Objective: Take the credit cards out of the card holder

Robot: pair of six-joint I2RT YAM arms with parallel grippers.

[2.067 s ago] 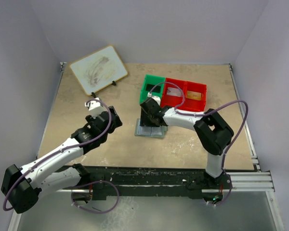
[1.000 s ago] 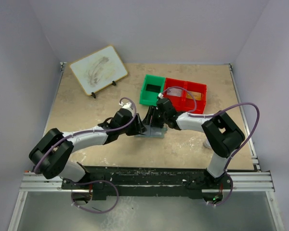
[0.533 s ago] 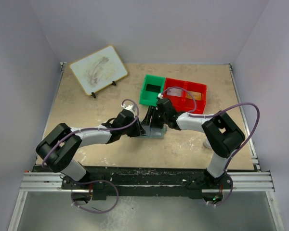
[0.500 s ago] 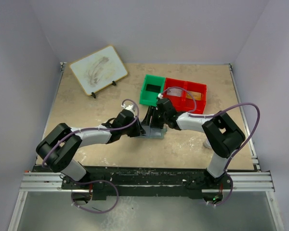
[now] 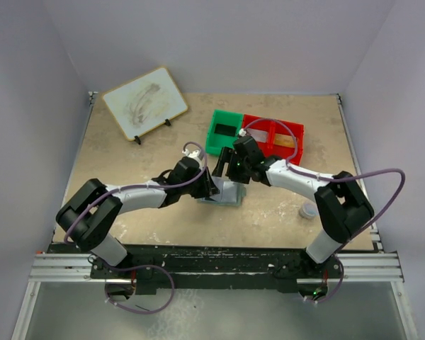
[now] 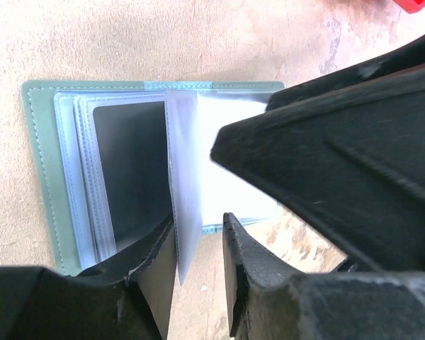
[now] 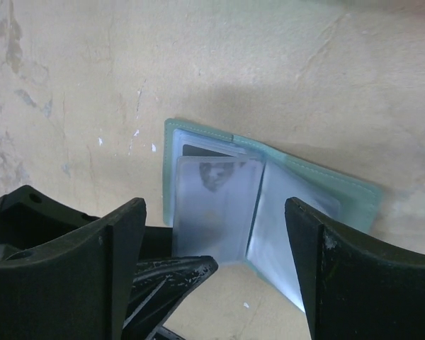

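The card holder [image 6: 46, 177] lies open on the table, grey-green outside with clear sleeves, and also shows as card holder [image 5: 225, 192] and card holder [image 7: 340, 195]. One sleeve holds a dark credit card [image 6: 131, 166]; a card with a dark print [image 7: 219, 191] sits behind a frosted sleeve. One sleeve page [image 6: 184, 205] stands upright between the narrow jaws of my left gripper [image 6: 198, 225], against one finger with a gap to the other. My right gripper [image 7: 214, 205] hangs wide open just above the holder, touching nothing.
A green bin [image 5: 224, 129] and a red bin [image 5: 273, 138] stand just behind the holder. A white board on a stand [image 5: 145, 103] is at the back left. A small white round object [image 5: 308, 210] lies right of the holder.
My right gripper has opened wider and risen a little. My left gripper came down to the holder's near edge; its jaws narrowed, then parted a little.
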